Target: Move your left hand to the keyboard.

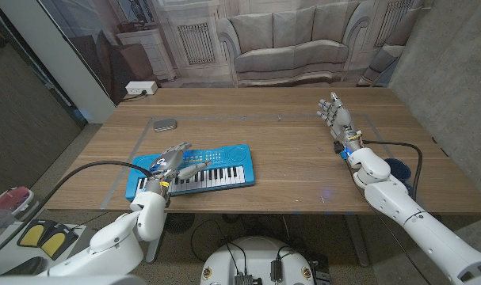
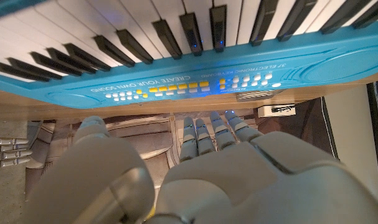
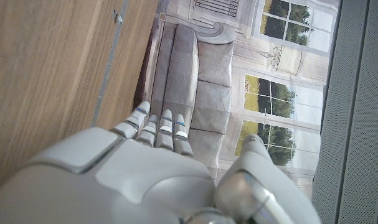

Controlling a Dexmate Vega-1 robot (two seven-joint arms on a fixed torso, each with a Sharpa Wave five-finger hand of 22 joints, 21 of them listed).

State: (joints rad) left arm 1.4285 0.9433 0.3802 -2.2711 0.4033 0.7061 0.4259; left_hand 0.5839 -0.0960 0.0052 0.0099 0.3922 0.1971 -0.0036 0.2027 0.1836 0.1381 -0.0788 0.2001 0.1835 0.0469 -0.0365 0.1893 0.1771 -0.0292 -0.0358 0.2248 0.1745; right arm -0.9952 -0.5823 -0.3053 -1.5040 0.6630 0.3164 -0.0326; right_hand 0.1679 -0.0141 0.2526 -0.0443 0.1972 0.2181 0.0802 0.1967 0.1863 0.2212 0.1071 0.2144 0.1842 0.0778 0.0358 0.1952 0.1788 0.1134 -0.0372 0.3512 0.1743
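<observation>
On the tabletop's (image 1: 288, 150) near left side lies the blue keyboard (image 1: 224, 165), and the left hand (image 1: 173, 164) is over its left end, fingers (image 2: 201, 134) spread and holding nothing. Beyond it sits a small grey object (image 1: 165, 124). Far right, the right hand (image 1: 336, 113) stands open, fingers (image 3: 156, 129) extended, empty.

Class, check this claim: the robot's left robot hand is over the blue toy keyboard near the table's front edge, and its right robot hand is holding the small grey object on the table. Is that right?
Not quite. The right robot hand holds nothing; its fingers are apart, pointing forward over bare wood. The small grey object lies untouched across the table, as the head view shows. The rest stands: the left robot hand is over the blue toy keyboard near the front edge.
</observation>
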